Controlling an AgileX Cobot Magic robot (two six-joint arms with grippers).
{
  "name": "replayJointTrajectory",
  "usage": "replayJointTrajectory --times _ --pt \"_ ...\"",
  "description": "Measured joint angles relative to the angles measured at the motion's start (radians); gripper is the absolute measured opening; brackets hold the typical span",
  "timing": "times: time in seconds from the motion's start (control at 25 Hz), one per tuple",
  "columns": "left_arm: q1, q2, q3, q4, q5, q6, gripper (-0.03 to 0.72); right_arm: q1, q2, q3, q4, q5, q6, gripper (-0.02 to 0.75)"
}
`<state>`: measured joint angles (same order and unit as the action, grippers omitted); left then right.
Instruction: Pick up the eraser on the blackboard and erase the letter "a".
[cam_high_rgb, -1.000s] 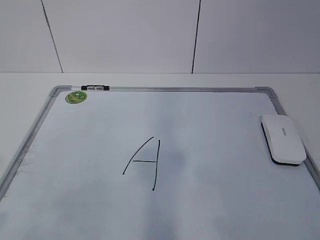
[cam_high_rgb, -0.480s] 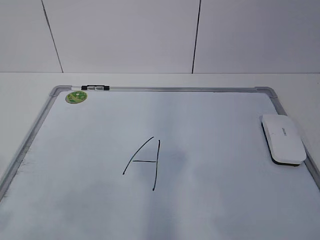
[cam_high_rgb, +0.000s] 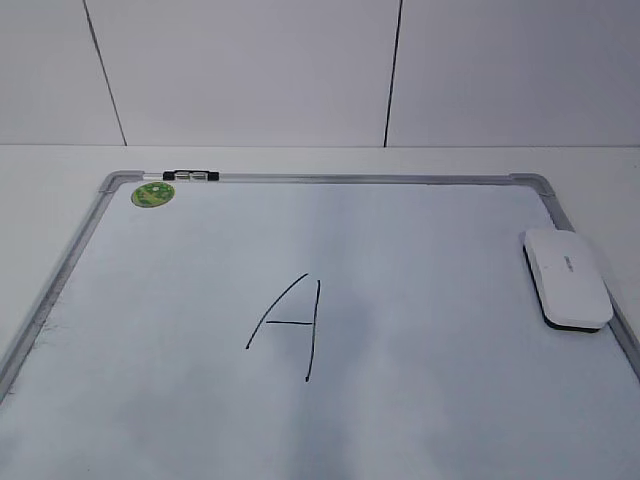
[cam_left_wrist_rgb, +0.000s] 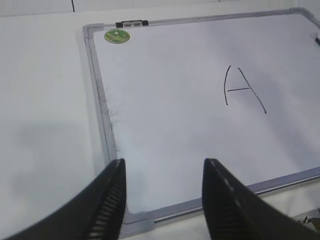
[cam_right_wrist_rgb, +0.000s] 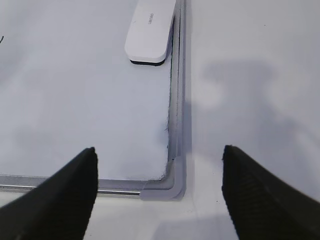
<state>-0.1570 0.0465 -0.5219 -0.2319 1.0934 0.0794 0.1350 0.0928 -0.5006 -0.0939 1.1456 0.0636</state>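
**Eraser sits on the board, both grippers wide and holding nothing**

Eraser (cam_high_rgb: 567, 277) lies flat on the blackboard (cam_high_rgb: 330, 179), right beside the frame on the right side, white top up and black felt down. A big "A" (cam_high_rgb: 288, 326) is written near the middle of the board. I cannot see a small "a" anywhere. A green sticker (cam_high_rgb: 152, 193) sits in the far left corner, next to a small black clip (cam_high_rgb: 190, 176).

Left gripper (cam_left_wrist_rgb: 162, 200) hangs over the near left corner — fingers spread, nothing between them. Right gripper (cam_right_wrist_rgb: 160, 192) hangs over the near right corner, fingers spread too, well apart from the eraser.
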Motion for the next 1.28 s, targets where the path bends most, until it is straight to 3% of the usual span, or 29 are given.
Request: replayJointTrajectory --times 0.8,1.28 --pt "0.005 -0.036 0.0 -0.017 0.0 0.0 0.354 -0.005 -0.109 0.0 -0.007 0.0 0.0 0.592" --pt "0.127 -0.036 0.0 -0.017 0.0 0.0 0.304 -0.172 -0.11 0.0 -0.009 0.0 -0.002 0.592"
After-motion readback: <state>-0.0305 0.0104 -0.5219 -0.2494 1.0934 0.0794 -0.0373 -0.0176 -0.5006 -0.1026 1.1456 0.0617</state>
